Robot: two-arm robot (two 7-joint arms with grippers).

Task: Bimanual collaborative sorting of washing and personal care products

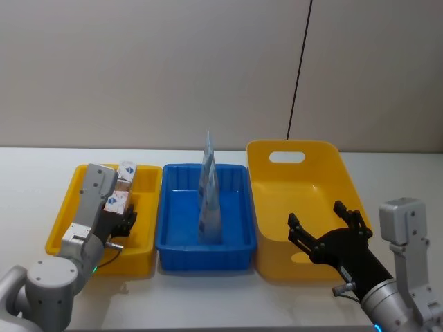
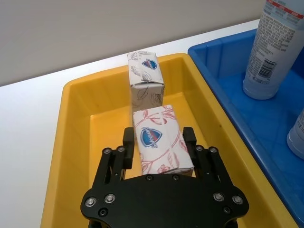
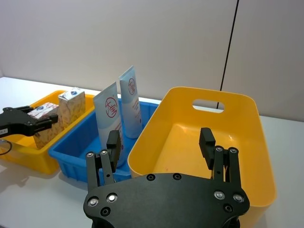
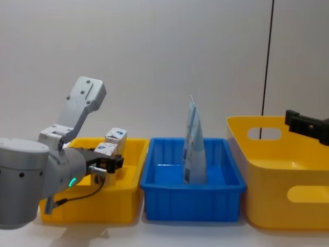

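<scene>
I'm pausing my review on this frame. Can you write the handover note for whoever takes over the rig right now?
Left end effector: closing on the red-leaf carton, low in the small yellow bin. The beige carton stands just beyond it.
Right end effector: open, holding nothing, above the large yellow bin.
Done: two pale blue tubes stand upright in the blue bin; both cartons are in the small yellow bin.
Left: probably just finish closing on the red-leaf carton.
</scene>
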